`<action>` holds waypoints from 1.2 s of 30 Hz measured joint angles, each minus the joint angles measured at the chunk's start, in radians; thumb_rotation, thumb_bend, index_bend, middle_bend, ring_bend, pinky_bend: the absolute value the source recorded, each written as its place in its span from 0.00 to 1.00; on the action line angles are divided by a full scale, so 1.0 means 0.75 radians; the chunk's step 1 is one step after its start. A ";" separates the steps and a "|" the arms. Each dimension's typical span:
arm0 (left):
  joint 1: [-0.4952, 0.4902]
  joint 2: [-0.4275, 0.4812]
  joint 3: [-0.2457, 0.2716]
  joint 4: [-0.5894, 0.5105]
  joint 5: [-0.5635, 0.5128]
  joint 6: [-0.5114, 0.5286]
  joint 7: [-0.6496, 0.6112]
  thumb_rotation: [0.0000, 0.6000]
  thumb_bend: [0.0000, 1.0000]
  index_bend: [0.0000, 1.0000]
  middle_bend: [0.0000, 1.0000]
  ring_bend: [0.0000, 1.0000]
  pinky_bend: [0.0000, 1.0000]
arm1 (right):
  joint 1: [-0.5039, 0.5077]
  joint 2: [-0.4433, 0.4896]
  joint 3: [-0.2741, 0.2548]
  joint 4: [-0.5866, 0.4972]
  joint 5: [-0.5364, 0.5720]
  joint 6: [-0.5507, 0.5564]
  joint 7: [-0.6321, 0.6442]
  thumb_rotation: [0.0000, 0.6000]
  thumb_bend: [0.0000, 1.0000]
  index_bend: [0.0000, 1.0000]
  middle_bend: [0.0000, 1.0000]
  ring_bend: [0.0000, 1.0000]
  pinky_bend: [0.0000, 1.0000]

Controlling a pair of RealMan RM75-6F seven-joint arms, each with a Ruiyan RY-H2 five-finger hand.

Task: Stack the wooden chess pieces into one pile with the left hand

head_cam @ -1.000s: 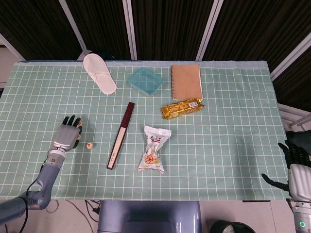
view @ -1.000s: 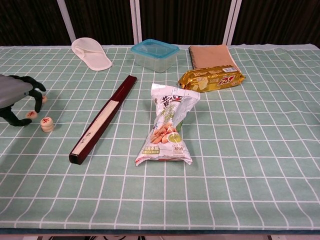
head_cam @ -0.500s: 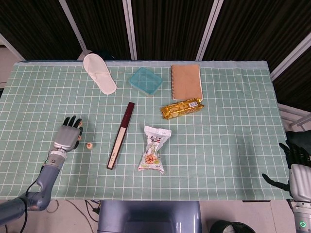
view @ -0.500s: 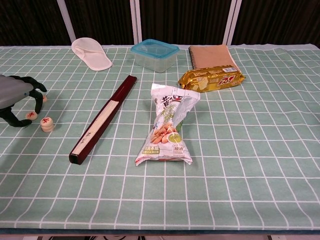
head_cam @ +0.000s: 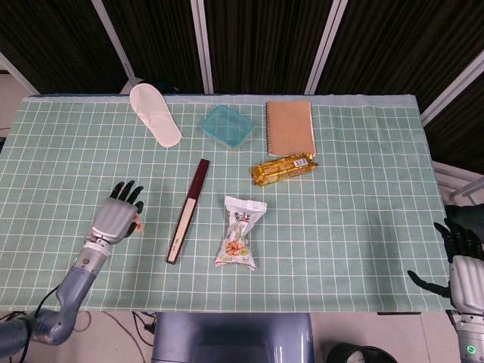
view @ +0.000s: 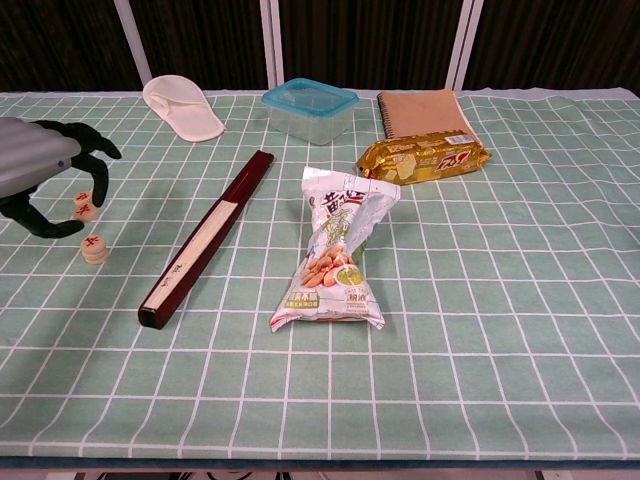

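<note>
Overhead, green gridded tablecloth [head_cam: 363, 227] against dark slatted wall; left hand [view: 45, 175] pinching chess piece [view: 84, 203]; right hand [head_cam: 463, 253] spread.

Green checked table [view: 520, 260], slipper [view: 183, 106], fan [view: 205, 238], snack bag [view: 338, 250], notebook [view: 422, 110]

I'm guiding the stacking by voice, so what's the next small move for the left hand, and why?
Probably lower the left hand straight down toward the small pile. In the chest view it holds a chess piece in its fingertips, raised off the cloth just above and slightly behind the pile. Setting it on top needs only a short forward-and-down move before letting go.
</note>
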 measured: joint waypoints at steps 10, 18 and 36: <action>0.019 0.042 0.040 -0.129 0.030 0.048 0.114 1.00 0.32 0.49 0.13 0.00 0.11 | 0.000 0.001 0.002 0.001 0.000 0.002 0.004 1.00 0.20 0.11 0.07 0.06 0.00; 0.017 0.020 0.044 -0.105 -0.002 0.030 0.140 1.00 0.32 0.49 0.13 0.00 0.11 | -0.001 0.002 0.002 -0.001 0.003 -0.001 0.002 1.00 0.20 0.11 0.07 0.06 0.00; 0.015 -0.019 0.043 -0.043 -0.038 0.020 0.160 1.00 0.32 0.47 0.13 0.00 0.11 | -0.001 0.001 0.001 -0.001 0.007 -0.003 -0.002 1.00 0.20 0.11 0.07 0.06 0.00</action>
